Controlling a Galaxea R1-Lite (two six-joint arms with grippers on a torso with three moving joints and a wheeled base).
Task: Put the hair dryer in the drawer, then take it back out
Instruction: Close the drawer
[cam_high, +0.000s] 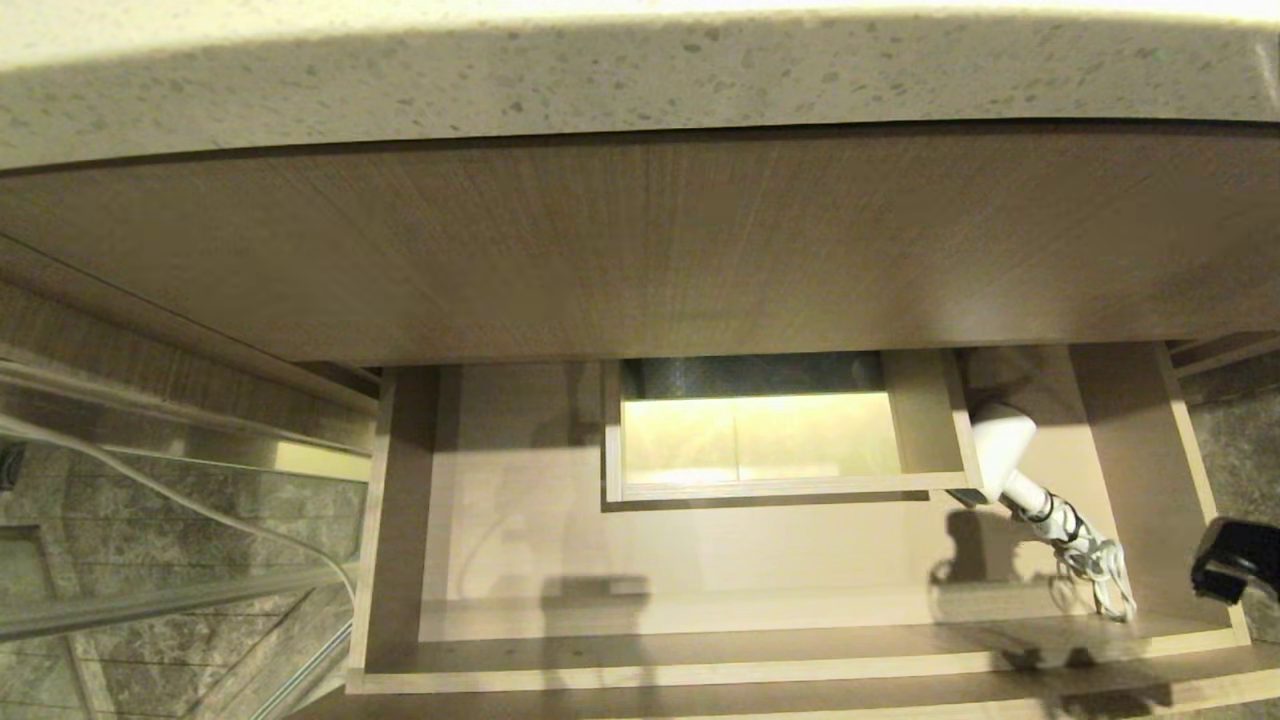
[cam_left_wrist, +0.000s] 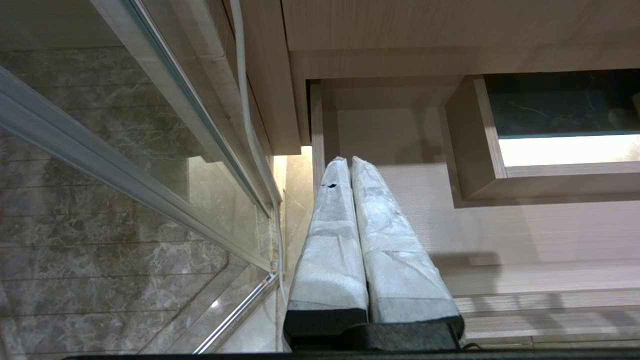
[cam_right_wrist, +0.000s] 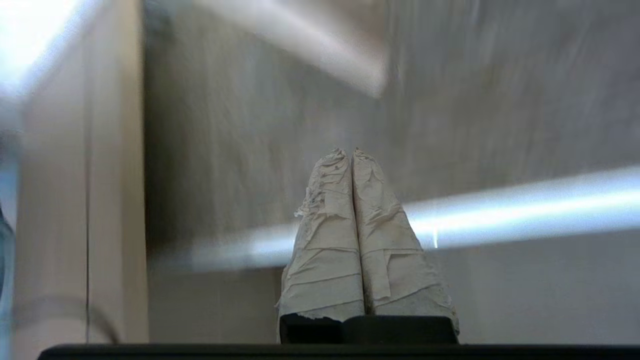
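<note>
Room: I see a speckled stone counter above the pulled-out drawer.
Hair dryer: it lies inside the drawer, just right of the boxed cut-out, cord bundled at its tail.
Right gripper: my fingers are pressed together on nothing; probably the dark shape right of the hair dryer.
Left gripper: squeezed together too, empty, left of the cut-out.

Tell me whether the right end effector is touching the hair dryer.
Apart. The head view shows the right end effector at the drawer's right side, with bare wood between it and the hair dryer.
</note>
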